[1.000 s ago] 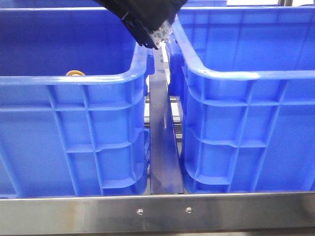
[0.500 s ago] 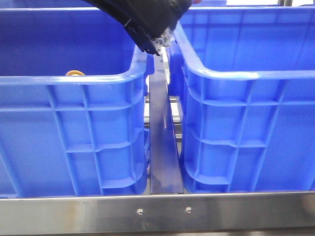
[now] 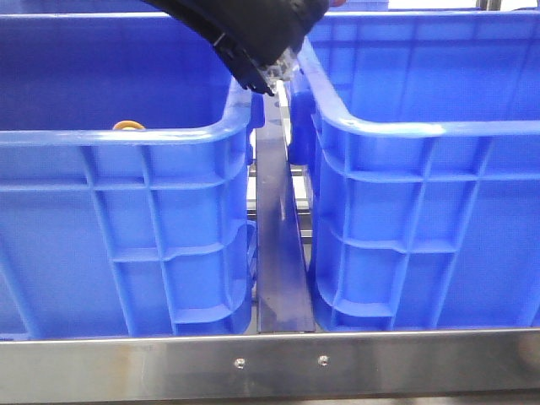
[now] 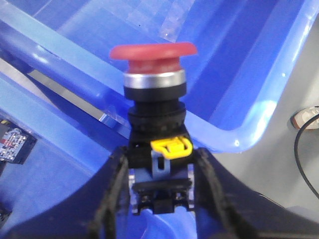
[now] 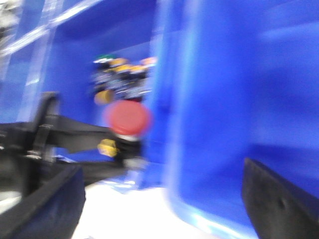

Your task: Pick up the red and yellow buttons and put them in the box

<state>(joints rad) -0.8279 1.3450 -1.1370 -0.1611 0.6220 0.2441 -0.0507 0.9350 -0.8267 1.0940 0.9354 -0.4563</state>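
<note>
Above the gap between the two crates, the left claw [image 4: 162, 199] stays clamped on the red button [image 4: 152, 52], barely shifted from a moment ago. It hangs near the right-hand box [image 3: 422, 126] rim, so release looks close. The right claw [image 5: 159, 199] stands apart, empty.

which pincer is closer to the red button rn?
Left. The left pincer is shut on the red button, gripping its black body. The right pincer is open and empty, with the button ahead of it, apart from its fingers.
</note>
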